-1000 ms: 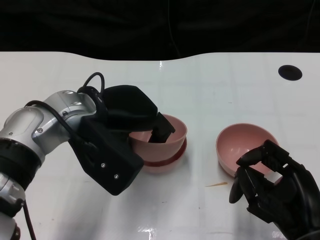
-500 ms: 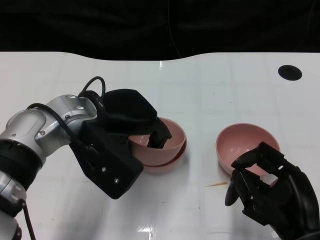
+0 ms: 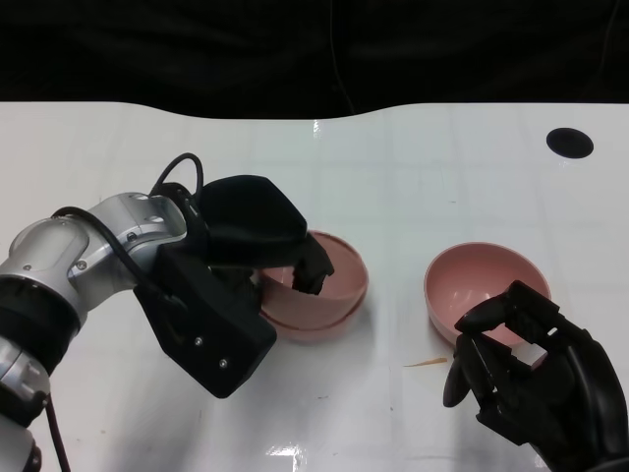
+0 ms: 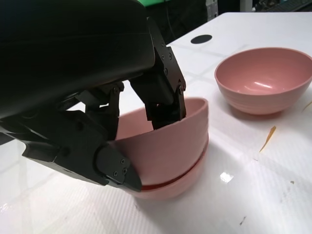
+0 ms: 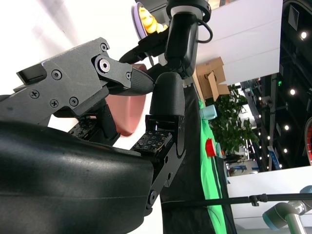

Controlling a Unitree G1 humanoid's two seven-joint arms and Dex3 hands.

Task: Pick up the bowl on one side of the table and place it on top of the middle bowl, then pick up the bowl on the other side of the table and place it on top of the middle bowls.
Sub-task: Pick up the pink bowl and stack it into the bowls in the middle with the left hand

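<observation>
Left hand (image 3: 231, 285), first bowl being seated on middle bowl, centre frame
Fingers (image 4: 163, 95) pinched upper bowl (image 4: 165, 146) at its rim; since previous second it sank tilted into middle bowl (image 3: 319, 324). Right hand (image 3: 531, 369) part-curled, empty, touching remaining bowl (image 3: 477, 280) lower right

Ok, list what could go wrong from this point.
1. The top bowl sits tilted in the middle bowl, with the left hand gripping its rim; letting go now may leave it crooked or drag the stack.
2. The right hand hovers at the near rim of the right bowl, fingers apart; closing off-centre could tip or push it.
</observation>
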